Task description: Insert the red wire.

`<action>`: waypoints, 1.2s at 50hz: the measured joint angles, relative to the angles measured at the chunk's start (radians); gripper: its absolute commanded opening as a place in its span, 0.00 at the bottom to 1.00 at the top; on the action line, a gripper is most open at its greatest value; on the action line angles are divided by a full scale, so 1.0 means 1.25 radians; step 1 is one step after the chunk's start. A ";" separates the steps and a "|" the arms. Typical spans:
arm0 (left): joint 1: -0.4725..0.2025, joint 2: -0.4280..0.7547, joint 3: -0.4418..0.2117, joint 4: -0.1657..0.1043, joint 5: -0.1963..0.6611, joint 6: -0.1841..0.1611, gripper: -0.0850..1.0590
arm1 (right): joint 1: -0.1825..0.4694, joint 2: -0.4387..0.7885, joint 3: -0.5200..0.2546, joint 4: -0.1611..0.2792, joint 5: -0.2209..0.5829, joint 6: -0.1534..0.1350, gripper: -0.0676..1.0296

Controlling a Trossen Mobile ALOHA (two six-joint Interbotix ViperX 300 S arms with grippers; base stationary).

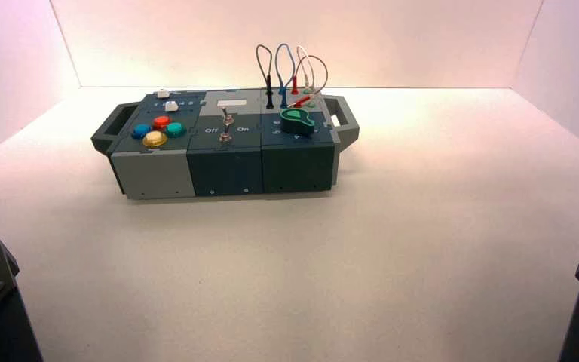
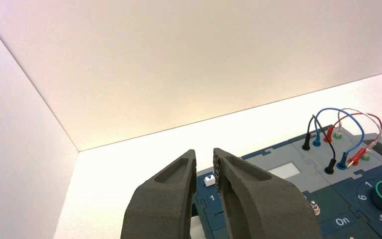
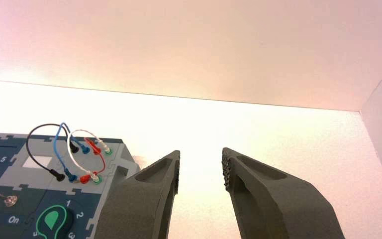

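Red wire [image 1: 299,99]: looped lead at the box's far right corner; one red plug stands upright in the far row, the other lies tilted on the panel beside the green knob.
Neighbouring leads: black-plugged lead [image 1: 269,94] and blue-plugged lead [image 1: 283,94] stand plugged just left of it.
Green knob [image 1: 297,119]: near side of the wires, close by.
Box [image 1: 226,170]: toggle switch [image 1: 226,124] mid-panel, coloured buttons [image 1: 158,130] at left.
Right gripper [image 3: 200,172]: jaws spread wide, empty, well short of the box.
Left gripper [image 2: 205,167]: jaws a narrow gap apart, empty, also held back.
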 measured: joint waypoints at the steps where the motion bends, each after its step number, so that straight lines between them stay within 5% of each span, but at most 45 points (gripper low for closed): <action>1: 0.000 0.000 0.000 0.000 0.000 0.000 0.27 | 0.000 0.000 -0.001 0.000 0.000 0.000 0.48; 21: 0.000 -0.002 0.000 0.000 0.004 0.000 0.27 | 0.000 0.000 -0.001 0.006 0.010 0.004 0.48; 37: 0.000 -0.021 -0.005 -0.001 0.075 -0.043 0.27 | 0.013 0.000 -0.031 0.063 0.157 0.017 0.48; 60: -0.026 -0.011 -0.028 -0.001 0.146 -0.048 0.27 | 0.109 0.000 -0.048 0.279 0.211 0.017 0.50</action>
